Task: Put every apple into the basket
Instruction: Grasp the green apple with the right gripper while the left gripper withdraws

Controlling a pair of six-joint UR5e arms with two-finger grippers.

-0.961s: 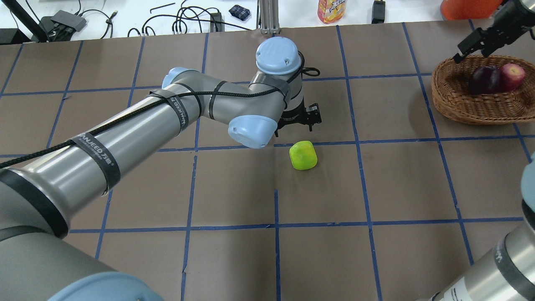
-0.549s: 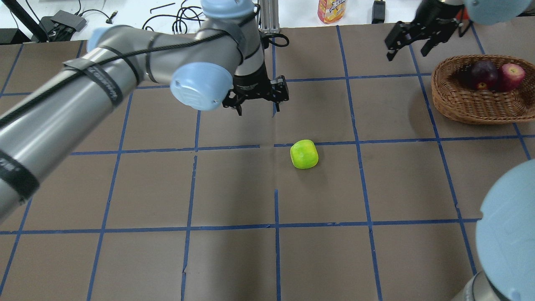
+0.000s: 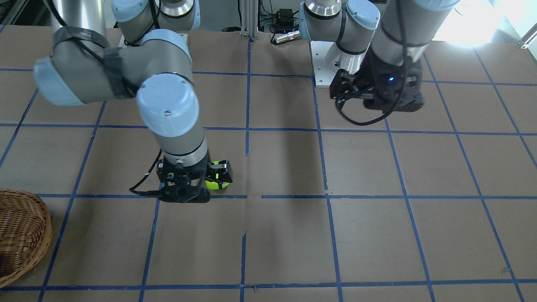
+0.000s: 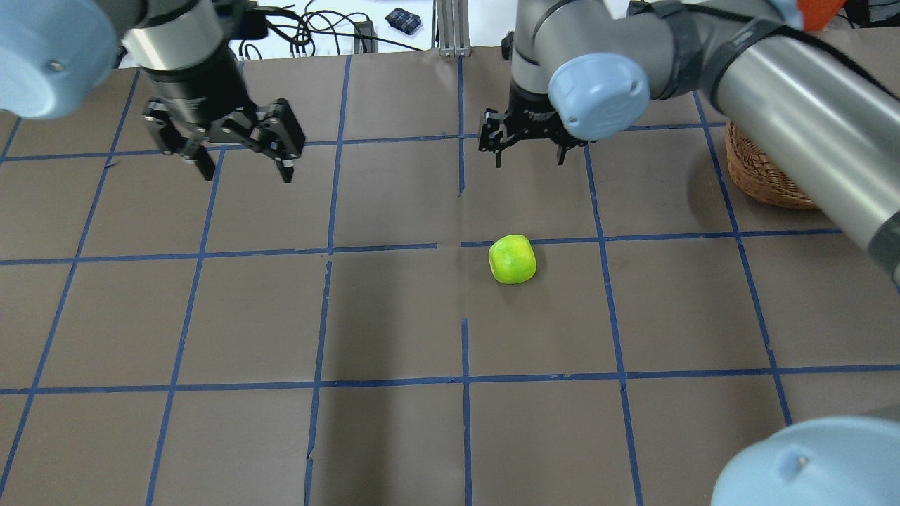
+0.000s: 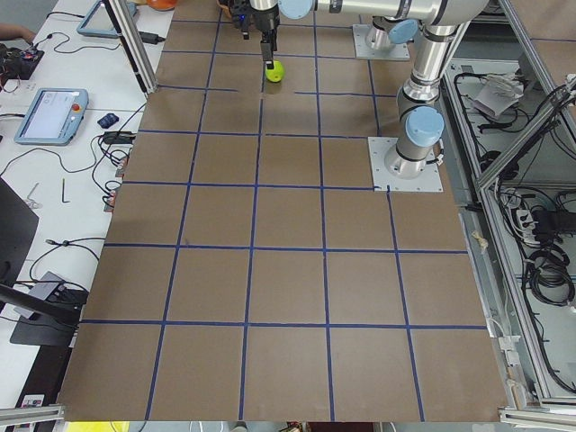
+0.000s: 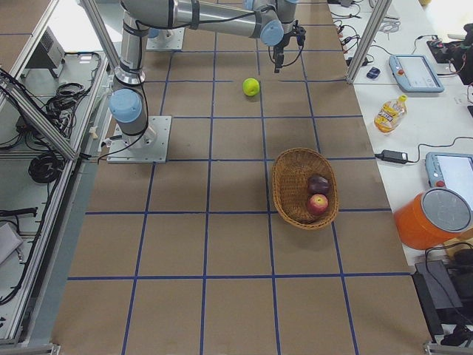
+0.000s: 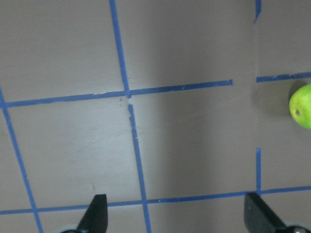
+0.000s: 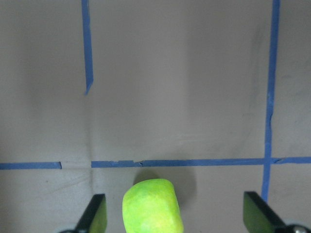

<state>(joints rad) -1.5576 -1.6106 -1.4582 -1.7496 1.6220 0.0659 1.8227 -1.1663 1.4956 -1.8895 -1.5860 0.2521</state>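
Right tool [image 4: 529, 160] spread wide, empty, hovers over green apple [image 4: 512, 259]. Apple on surface [image 4: 394, 316] below, slightly off tool's centre. Centre first, drop straight, squeeze gently: round, may roll. Left tool [image 4: 242, 167] wide, well aside.

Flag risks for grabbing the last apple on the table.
1. The green apple lies loose on the table, and the open right gripper is not yet centred over it. A finger clipping it on descent could roll it away.
2. The basket already holds the maroon apple and red apple; a high drop might bounce off them.
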